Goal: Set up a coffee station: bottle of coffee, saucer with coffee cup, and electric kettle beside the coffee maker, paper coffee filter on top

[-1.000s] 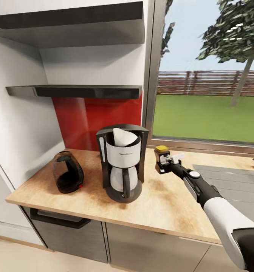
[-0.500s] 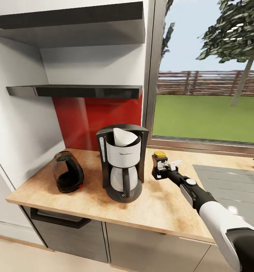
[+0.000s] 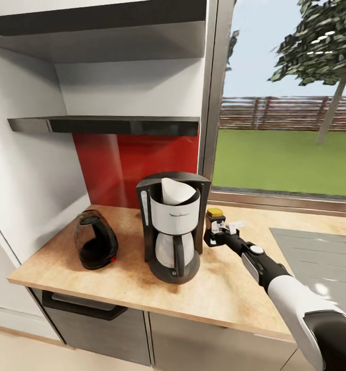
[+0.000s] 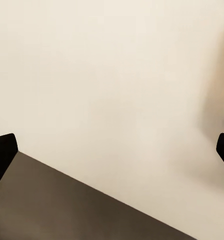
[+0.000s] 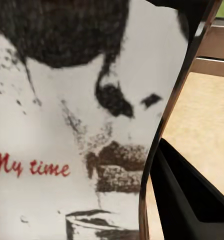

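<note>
The black and white coffee maker (image 3: 175, 229) stands on the wooden countertop (image 3: 229, 288), with a white paper filter (image 3: 176, 190) in its top. Left of it sits the dark electric kettle (image 3: 95, 246). The bottle of coffee (image 3: 214, 224), with a yellow lid, is just right of the coffee maker and low over the counter. My right gripper (image 3: 218, 237) is shut on it. Its white label (image 5: 77, 125) with red writing is close up in the right wrist view. My left gripper (image 4: 112, 155) is open, facing a cream surface. No saucer or cup is in view.
A grey sink (image 3: 322, 260) is set into the counter at the right. A dark shelf (image 3: 106, 124) hangs above the red backsplash (image 3: 116, 165). Behind the counter runs a window sill (image 3: 286, 201). A white wall (image 3: 29, 175) closes the left side.
My right gripper has carried the bottle leftward and lower, closer to the coffee maker. The head camera has shifted a little, so the whole scene sits further right.
</note>
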